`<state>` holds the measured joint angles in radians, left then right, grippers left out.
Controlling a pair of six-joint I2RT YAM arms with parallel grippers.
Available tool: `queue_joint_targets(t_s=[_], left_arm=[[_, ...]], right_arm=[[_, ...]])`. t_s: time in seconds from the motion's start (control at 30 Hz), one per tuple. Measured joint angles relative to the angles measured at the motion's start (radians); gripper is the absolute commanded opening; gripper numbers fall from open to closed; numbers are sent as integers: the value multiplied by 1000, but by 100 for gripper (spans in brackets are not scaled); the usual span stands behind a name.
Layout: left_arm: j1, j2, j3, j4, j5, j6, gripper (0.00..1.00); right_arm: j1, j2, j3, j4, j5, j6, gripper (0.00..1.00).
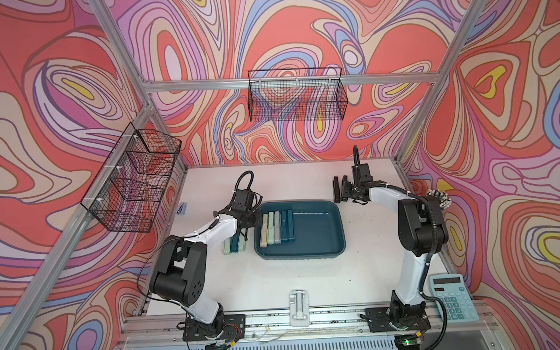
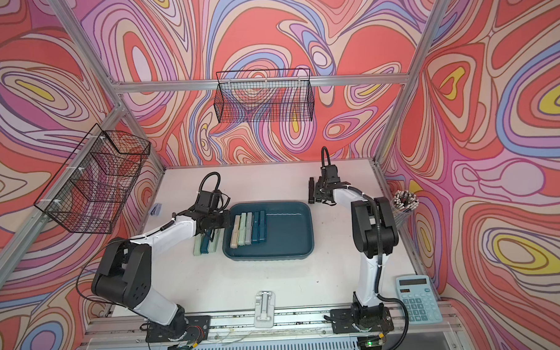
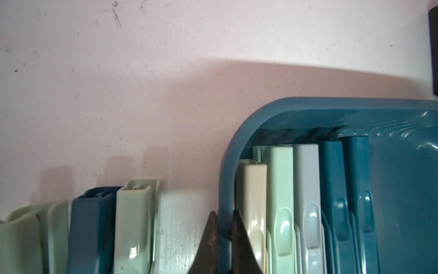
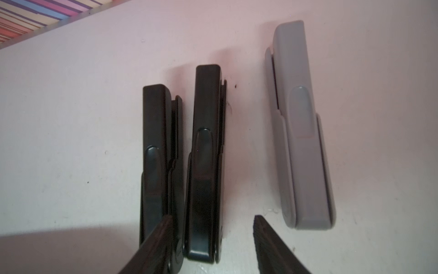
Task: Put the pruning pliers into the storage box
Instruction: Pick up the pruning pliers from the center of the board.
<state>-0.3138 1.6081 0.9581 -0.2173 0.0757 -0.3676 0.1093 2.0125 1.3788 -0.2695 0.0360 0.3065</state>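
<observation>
Left claw (image 3: 224, 217) clenched on side wall of storage box (image 3: 308, 106), one finger inside, one outside. Five pliers (image 3: 279, 189) just inside claw, side by side in box: cream, green, grey, two teal. Three pliers (image 3: 132, 225) on claw's outer side, on bench (image 3: 94, 95). Right claw (image 4: 212, 220) released, jaws astride black pliers (image 4: 206, 142). Second black pliers (image 4: 156, 142) by one finger, grey pliers (image 4: 305, 142) beyond other.

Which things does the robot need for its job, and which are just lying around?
For the job: storage box, pliers in it, pliers beside it, black pliers, grey pliers.
Just lying about: calculator, wire baskets, small blue gadget.
</observation>
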Motion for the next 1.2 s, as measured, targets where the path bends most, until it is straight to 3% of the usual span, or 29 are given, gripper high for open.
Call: queue_joint_targets(t_s=[0.37,0.83,1.2], left_arm=[[0,-2,0,-6,-2,0,8],[0,-1,2,-8,-4,0,8],[0,-2,2,-8,-5,0,8]], right_arm=[[-11,111,103,-12,-11,-11,54],[-13,150,130,-21,-8,-11,26],[-13,98,98,-40,-3,-8,23]])
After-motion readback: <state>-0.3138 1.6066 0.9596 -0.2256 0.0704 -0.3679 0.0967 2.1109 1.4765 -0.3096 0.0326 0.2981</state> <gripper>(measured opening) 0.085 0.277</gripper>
